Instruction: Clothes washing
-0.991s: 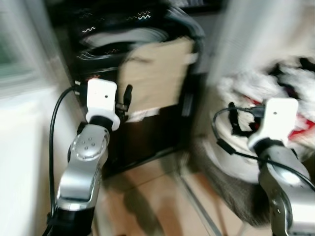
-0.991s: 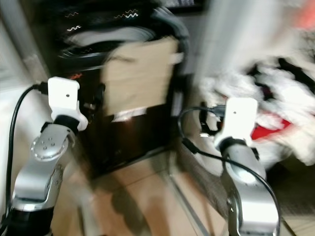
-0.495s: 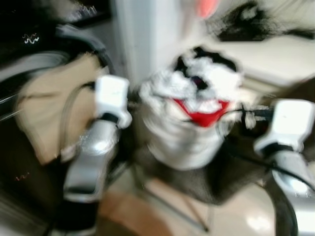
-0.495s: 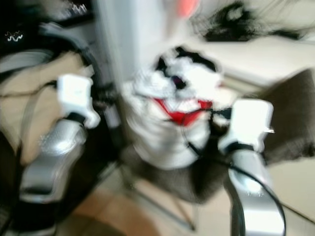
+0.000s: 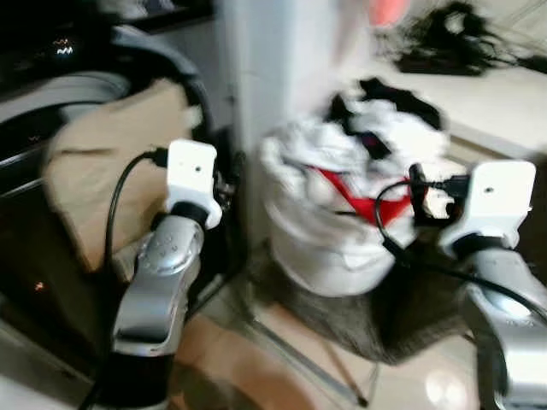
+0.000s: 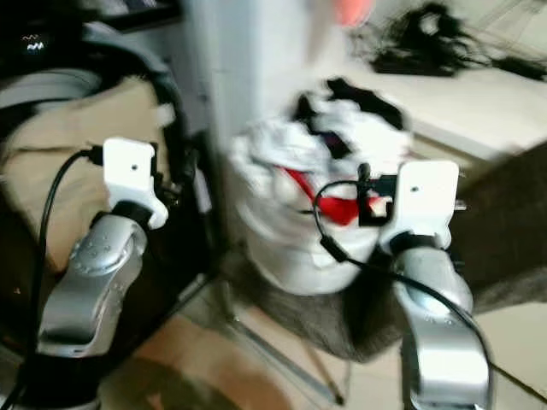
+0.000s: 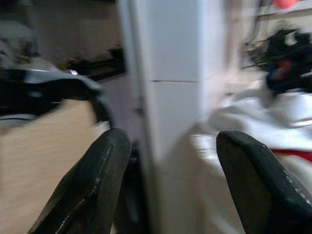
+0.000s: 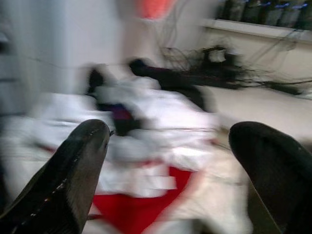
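Note:
A white laundry bag (image 5: 325,248) heaped with white, black and red clothes (image 5: 363,145) stands on a fabric chair in front of me, blurred. To its left a tan cloth (image 5: 107,166) hangs from the dark washing machine (image 5: 51,77). My left gripper (image 7: 170,141) is raised between the machine and the bag, open, with nothing between its fingers. At the bag's right side my right gripper (image 8: 170,131) is also open and empty, and it points at the clothes pile (image 8: 146,112).
A white pillar (image 5: 265,68) rises between the machine and the bag. The chair's grey seat is under the bag, above the shiny tiled floor. Black cables (image 5: 453,38) sit on a pale ledge at the back right.
The camera has swung right, so the view has gone from the washing machine's front to the laundry bag. Both arms hold the same raised pose.

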You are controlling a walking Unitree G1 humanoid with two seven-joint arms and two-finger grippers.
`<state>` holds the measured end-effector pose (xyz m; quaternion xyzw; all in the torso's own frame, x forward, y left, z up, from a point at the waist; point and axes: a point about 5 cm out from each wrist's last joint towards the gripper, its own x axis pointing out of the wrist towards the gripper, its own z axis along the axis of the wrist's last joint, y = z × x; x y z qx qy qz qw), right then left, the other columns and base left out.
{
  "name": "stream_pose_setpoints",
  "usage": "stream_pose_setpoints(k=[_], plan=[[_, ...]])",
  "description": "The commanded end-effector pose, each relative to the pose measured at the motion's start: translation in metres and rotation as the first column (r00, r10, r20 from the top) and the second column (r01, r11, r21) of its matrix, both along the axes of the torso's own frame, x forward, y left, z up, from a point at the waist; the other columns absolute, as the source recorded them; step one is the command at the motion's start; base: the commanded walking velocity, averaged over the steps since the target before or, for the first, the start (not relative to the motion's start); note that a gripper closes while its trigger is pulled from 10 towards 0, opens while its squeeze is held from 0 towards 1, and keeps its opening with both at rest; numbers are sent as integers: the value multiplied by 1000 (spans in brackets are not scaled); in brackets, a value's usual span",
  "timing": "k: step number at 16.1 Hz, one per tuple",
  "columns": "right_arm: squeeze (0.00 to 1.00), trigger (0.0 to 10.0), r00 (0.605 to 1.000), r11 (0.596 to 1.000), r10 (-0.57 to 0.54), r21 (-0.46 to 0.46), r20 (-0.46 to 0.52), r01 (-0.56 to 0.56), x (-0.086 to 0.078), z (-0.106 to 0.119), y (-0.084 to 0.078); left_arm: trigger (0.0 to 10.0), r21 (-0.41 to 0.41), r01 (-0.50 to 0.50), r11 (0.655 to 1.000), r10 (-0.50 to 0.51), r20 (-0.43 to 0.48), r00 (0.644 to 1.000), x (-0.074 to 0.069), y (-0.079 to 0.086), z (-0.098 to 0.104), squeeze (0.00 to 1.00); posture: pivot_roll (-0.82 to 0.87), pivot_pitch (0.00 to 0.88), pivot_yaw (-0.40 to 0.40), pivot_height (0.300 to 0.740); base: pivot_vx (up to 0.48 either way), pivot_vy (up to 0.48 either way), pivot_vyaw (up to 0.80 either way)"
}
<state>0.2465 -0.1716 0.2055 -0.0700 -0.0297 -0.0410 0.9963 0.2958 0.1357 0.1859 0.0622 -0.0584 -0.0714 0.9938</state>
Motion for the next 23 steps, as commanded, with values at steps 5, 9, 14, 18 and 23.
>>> stream_pose_setpoints(k=[5, 9, 14, 18, 23], plan=[[0, 10000, 988, 990, -137, -9, 75, 138, -2, -31, -30, 10000, 16, 89, 996, -90, 89, 992, 9, -15, -10, 0, -136, 0, 39, 740, 0, 480, -434], [0, 10000, 995, 996, -88, -5, -52, 88, -9, -59, -26, 10000, -27, 120, 992, -119, 41, 992, 11, -21, -27, 0, -143, 0, 66, 740, 0, 240, 0], [0, 10000, 993, 992, -118, -38, -8, 118, -9, -55, -30, 10000, -4, 139, 990, -139, 59, 989, 8, -22, -31, 0, -136, 0, 55, 740, 0, 0, 0], [0, 10000, 1000, 1000, 2, -4, 9, -2, 0, -45, -19, 10000, -20, 135, 991, -132, 94, 987, 8, -23, -22, 0, -122, 0, 19, 740, 197, 0, -353], [0, 10000, 1000, 1000, 20, -5, 23, -20, 6, -36, -20, 10000, -17, 128, 992, -126, 94, 988, 9, -21, -21, 0, -128, 0, 29, 740, 407, 0, -800]])
